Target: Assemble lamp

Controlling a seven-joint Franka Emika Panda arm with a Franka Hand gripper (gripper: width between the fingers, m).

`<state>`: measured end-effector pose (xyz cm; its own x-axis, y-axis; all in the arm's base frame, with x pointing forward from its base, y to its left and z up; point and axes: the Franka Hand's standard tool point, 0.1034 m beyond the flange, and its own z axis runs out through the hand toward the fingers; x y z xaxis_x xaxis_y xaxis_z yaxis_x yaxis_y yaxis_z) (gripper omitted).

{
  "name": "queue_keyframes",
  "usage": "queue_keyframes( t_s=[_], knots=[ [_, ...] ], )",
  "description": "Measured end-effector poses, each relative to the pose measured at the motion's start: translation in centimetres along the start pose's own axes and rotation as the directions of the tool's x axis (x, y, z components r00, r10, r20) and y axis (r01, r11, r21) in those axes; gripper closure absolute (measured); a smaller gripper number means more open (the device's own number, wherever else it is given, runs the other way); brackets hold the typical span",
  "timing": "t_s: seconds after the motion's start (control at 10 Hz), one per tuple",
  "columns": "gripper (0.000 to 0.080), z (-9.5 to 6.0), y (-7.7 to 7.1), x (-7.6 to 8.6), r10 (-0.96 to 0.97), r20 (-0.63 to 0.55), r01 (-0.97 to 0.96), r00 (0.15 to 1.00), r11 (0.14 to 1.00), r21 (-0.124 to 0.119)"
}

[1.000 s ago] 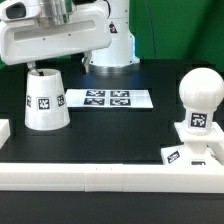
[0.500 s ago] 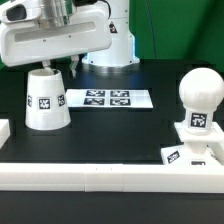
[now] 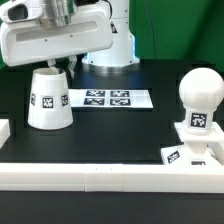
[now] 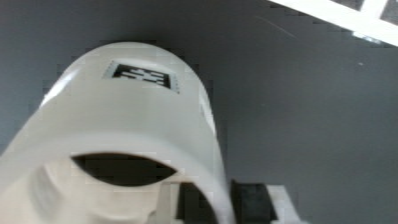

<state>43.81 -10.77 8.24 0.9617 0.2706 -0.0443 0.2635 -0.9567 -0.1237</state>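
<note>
The white tapered shade (image 3: pixel 50 100) stands wide end down at the exterior view's left, slightly tilted. My gripper (image 3: pixel 57 64) is right above it, shut on the rim of its narrow top. In the wrist view the shade (image 4: pixel 134 110) fills the left half of the picture with its dark opening near my gripper (image 4: pixel 228 205). One black finger pad (image 4: pixel 258 200) lies against the outside of the shade's wall. The round-topped bulb (image 3: pixel 200 95) stands upright on the low square base block (image 3: pixel 195 142) at the exterior view's right.
The marker board (image 3: pixel 108 98) lies flat on the black table behind the shade. The long white rail border (image 3: pixel 100 176) runs along the front edge, with a short white piece (image 3: pixel 4 132) at the far left. The robot's white base (image 3: pixel 112 40) stands at the back.
The shade has shifted a little toward the exterior view's right with my gripper on it, and now leans slightly. The bulb and base have not moved.
</note>
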Motion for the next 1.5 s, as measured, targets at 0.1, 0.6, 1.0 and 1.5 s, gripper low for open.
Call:
queue_keyframes(
  t_s=[0.1,0.6,1.0,1.5],
  knots=[
    [0.0755,-0.3,-1.0,1.0,0.012,0.004,-0.012,1.0,1.0,0.013],
    [0.0755,-6.0,-6.1,10.6,0.173,0.008,-0.173,0.985,0.983,0.068],
    [0.0755,-9.9,-5.6,15.4,0.237,0.002,-0.235,0.972,0.965,0.118],
    [0.0755,-11.1,-7.0,15.9,0.253,0.007,-0.252,0.967,0.96,0.123]
  ],
)
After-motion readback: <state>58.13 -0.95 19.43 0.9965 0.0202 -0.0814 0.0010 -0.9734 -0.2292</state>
